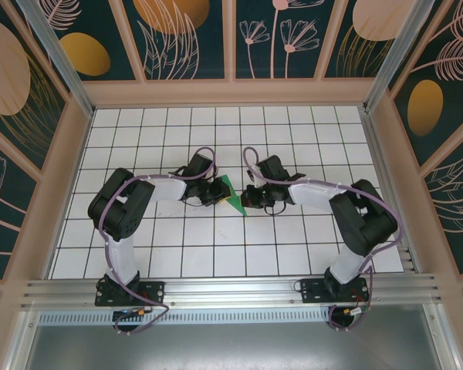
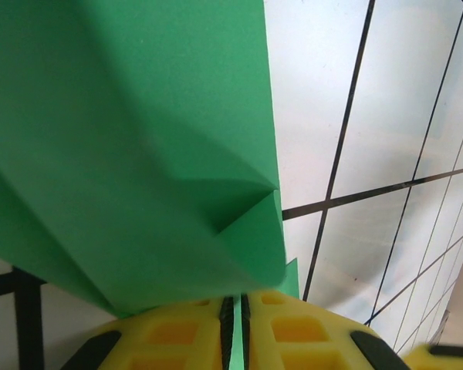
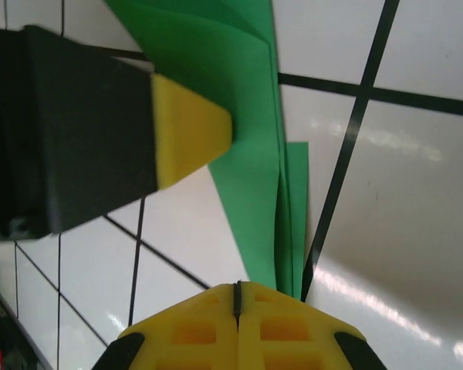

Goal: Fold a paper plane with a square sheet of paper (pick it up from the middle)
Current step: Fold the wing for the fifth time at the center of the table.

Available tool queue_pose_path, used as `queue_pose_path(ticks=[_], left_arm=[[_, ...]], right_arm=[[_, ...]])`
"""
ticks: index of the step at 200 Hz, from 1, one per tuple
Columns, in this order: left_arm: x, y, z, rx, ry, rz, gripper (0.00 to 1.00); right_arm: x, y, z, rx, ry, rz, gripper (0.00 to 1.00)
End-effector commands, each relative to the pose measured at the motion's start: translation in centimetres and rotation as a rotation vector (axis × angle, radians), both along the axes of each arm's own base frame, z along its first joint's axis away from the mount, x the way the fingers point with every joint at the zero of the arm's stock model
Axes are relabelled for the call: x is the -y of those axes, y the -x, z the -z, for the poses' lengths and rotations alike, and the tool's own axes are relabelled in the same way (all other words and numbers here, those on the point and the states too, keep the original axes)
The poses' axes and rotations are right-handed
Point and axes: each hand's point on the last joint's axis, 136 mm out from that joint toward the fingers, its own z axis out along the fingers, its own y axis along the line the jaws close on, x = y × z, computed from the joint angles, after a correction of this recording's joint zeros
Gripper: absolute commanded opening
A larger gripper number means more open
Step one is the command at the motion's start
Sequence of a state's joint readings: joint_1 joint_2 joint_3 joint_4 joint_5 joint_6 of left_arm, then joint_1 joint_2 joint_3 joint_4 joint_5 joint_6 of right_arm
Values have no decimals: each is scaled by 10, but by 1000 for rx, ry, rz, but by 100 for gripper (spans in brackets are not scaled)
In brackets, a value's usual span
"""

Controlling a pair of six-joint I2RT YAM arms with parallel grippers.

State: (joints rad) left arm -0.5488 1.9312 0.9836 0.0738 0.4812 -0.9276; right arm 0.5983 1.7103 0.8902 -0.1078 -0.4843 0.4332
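Looking down from the top camera, the left gripper [image 1: 219, 193] and the right gripper [image 1: 249, 201] were nose to nose over the white tabletop with black grid lines [image 1: 216, 247], with the thin bright-green creased sheet of paper [image 1: 233, 197] sitting right between their fingers. On the left wrist cam, the left gripper [image 2: 235, 308] had its yellow pads [image 2: 177, 335] slightly apart with a sliver of green showing in the gap, so it wasn't pinching the sheet [image 2: 139, 139]. The sheet fanned out straight ahead of the fingertips, layers folded over each other, with a small pocket-like crease just above the pads. On the right wrist cam, the right gripper [image 3: 237, 297] had its yellow fingers [image 3: 193, 335] pressed fully together. The sheet [image 3: 239, 92] ran down to a narrow end just right of that seam, but I couldn't tell whether any paper was actually caught in there. One yellow fingertip [image 3: 191, 142] of the left gripper was touching the sheet's left side, ahead of the right fingers
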Motion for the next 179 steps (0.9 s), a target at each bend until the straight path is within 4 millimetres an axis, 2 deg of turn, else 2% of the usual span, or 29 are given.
queue_pose_path(ticks=[1, 23, 61, 68, 71, 76, 108, 118, 153, 179], left_arm=[[-39, 3, 51, -30, -175, -62, 18], [-33, -3, 39, 10, -151, -40, 18], [-25, -13, 15, 123, -126, 44, 23], [-24, -14, 10, 162, -128, 73, 25], [-19, -23, -2, 201, -116, 83, 26], [-18, -26, -8, 238, -123, 102, 27], [-16, -36, -28, 401, -131, 174, 30], [-15, -37, -29, 419, -132, 186, 30], [-22, -35, 0, 365, -191, 192, 30], [-27, -36, 10, 338, -223, 166, 29]], right_arm=[[-14, -7, 4, -22, -38, -7, 5], [-10, -4, 21, -47, 1, -11, 5], [12, 7, 53, -98, 115, 7, 5], [16, 9, 56, -108, 126, 10, 5], [17, 10, 57, -109, 129, 10, 5], [19, 11, 60, -115, 136, 12, 5], [23, 14, 68, -134, 158, 10, 5], [24, 15, 70, -139, 162, 7, 5], [24, 16, 75, -153, 169, 8, 5], [27, 18, 80, -167, 183, 11, 5]])
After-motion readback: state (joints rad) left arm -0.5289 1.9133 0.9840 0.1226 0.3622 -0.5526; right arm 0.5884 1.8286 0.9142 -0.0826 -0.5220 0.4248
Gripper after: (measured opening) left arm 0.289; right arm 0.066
